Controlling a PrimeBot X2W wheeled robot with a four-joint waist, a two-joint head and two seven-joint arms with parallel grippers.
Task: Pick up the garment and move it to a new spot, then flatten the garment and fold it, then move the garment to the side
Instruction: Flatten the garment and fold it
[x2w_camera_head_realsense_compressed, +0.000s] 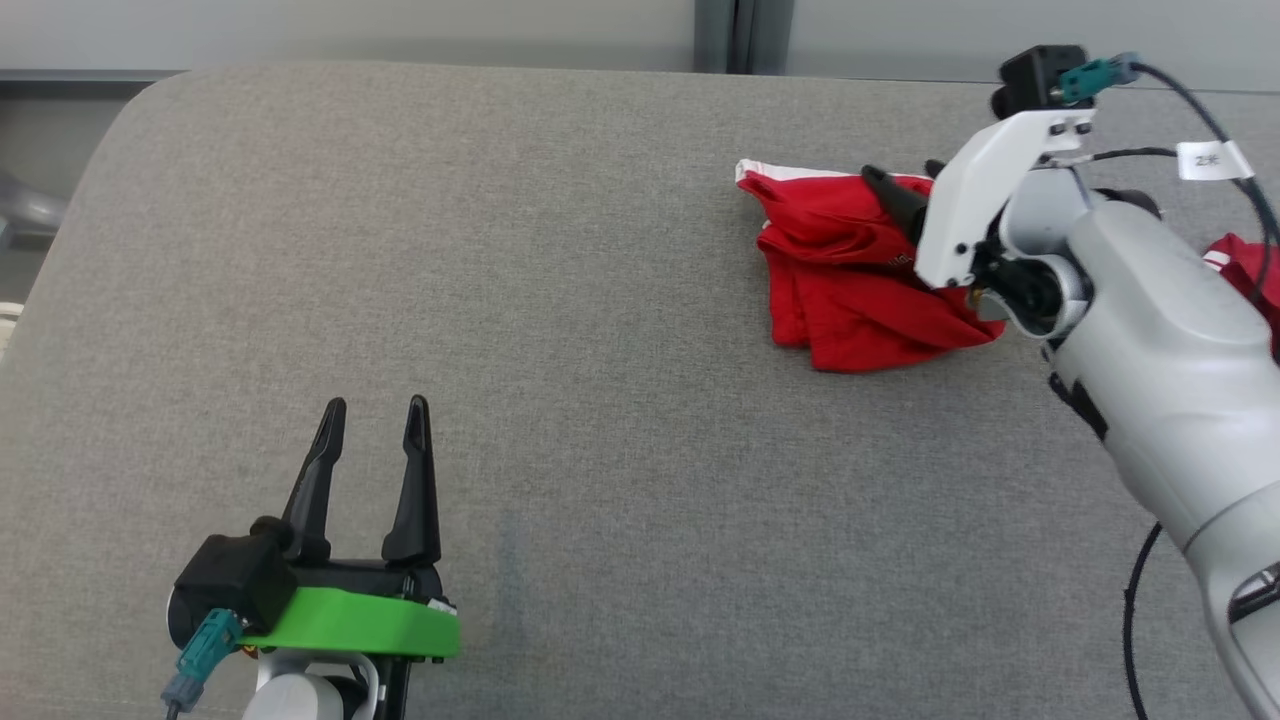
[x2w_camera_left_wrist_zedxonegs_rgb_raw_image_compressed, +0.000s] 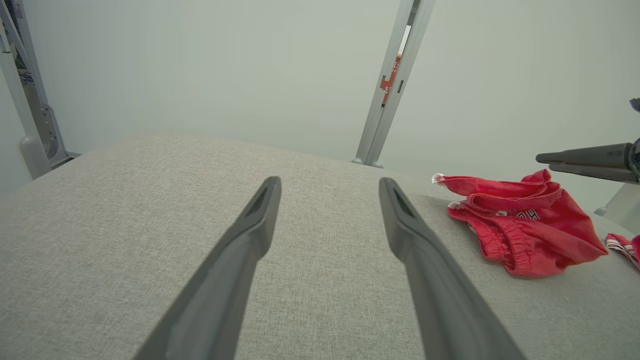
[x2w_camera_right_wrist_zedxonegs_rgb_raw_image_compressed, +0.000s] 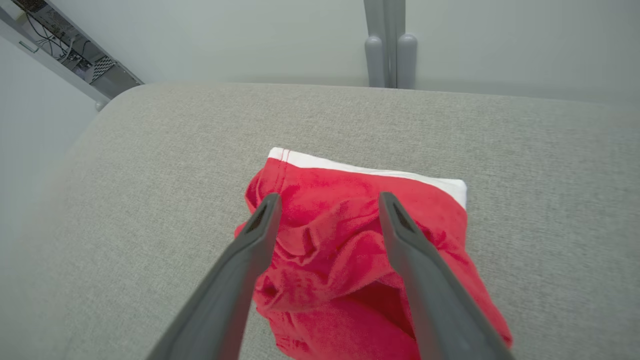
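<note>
The garment (x2w_camera_head_realsense_compressed: 850, 290) is a crumpled pair of red shorts with a white hem, lying bunched on the grey padded table at the far right. My right gripper (x2w_camera_head_realsense_compressed: 905, 172) hovers just over it, open, and its dark fingers straddle the red folds without holding any cloth. In the right wrist view the gripper (x2w_camera_right_wrist_zedxonegs_rgb_raw_image_compressed: 327, 197) is spread above the garment (x2w_camera_right_wrist_zedxonegs_rgb_raw_image_compressed: 330, 240). My left gripper (x2w_camera_head_realsense_compressed: 377, 403) hovers open near the front left, far from the cloth, with nothing between its fingers. In the left wrist view the garment (x2w_camera_left_wrist_zedxonegs_rgb_raw_image_compressed: 525, 225) lies to the right of that gripper (x2w_camera_left_wrist_zedxonegs_rgb_raw_image_compressed: 330, 182).
The grey padded table (x2w_camera_head_realsense_compressed: 500, 300) has a rounded far-left corner and a bare middle. Another bit of red and white cloth (x2w_camera_head_realsense_compressed: 1245, 265) lies at the right edge behind my right forearm. Pale walls and a metal post (x2w_camera_left_wrist_zedxonegs_rgb_raw_image_compressed: 390, 85) stand behind the table.
</note>
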